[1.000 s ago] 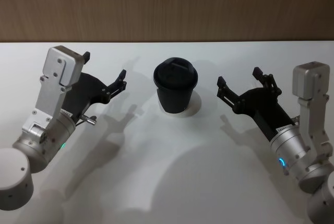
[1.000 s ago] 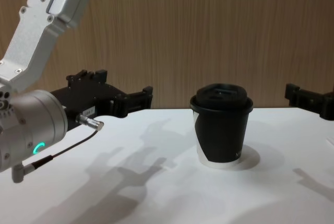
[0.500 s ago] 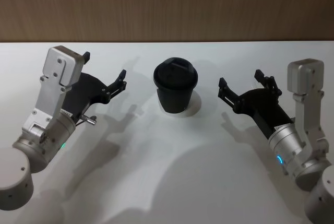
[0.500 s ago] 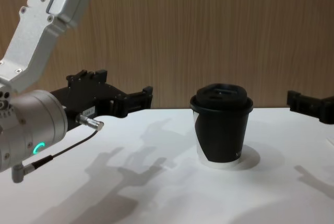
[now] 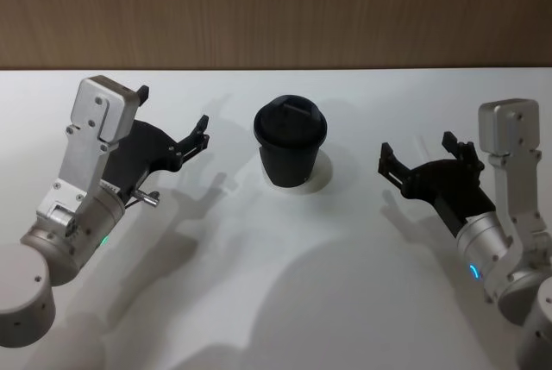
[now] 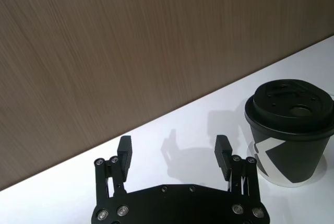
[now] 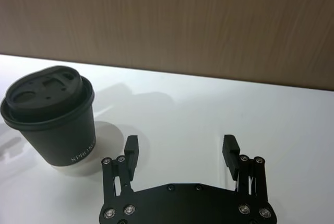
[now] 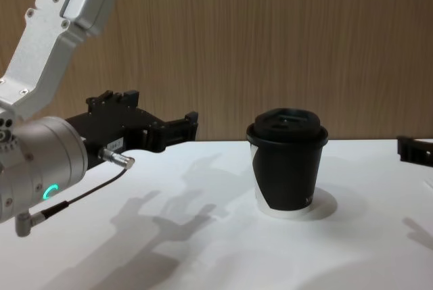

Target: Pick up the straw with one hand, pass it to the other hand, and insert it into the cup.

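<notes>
The left pincer hangs just above the white worktop, its two black fingers spread wide apart with nothing between them. To its right, near but not touching, stands the black paper coffee cup, upright on the worktop with its black domed lid pressed on. In the left wrist view the cup sits just beyond the finger on that side of the left pincer. The right pincer hovers on the far side of the cup, likewise released and empty, its fingertips pointing towards the back wall, while the cup stands off to its left with a clear gap between them. From the right wrist, the cup stands beside the right pincer, apart from it. Seen from the chest, the left pincer is held level with the lid of the cup, before a wood-panelled wall.
</notes>
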